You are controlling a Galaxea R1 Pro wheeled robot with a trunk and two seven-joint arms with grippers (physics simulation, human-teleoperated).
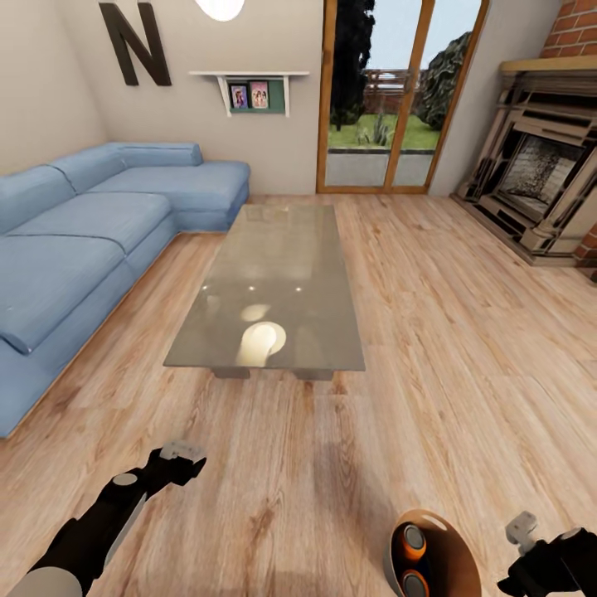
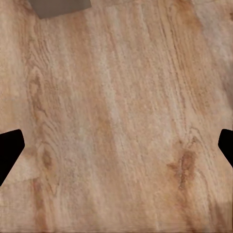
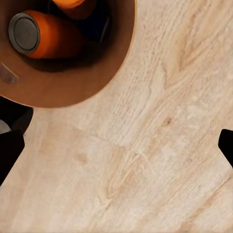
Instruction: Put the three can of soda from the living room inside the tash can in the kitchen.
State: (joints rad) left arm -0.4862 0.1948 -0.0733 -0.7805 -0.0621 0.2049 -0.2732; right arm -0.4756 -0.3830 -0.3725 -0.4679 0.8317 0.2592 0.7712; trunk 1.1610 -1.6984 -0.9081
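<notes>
My right gripper [image 3: 116,141] hangs spread wide and empty over pale wood planks, its dark fingertips [image 3: 9,153] apart at either edge of the wrist view and touching nothing. Just beside it stands the trash can [image 1: 464,555], a round bin with a glossy brown inside, holding two orange soda cans [image 1: 412,543] with grey tops; a dark blue shape [image 3: 99,22] lies between them in the right wrist view, too hidden to name. My left gripper [image 2: 116,145] is likewise spread open and empty above the knotted, grained floor [image 1: 431,332]. Beyond, a long glass-topped low table [image 1: 274,282] reflects a lamp. Along the left runs a blue corner sofa [image 1: 91,224]; farther off, a dark letter N [image 1: 134,41], glazed doors [image 1: 394,91] and a brick fireplace [image 1: 539,166].
</notes>
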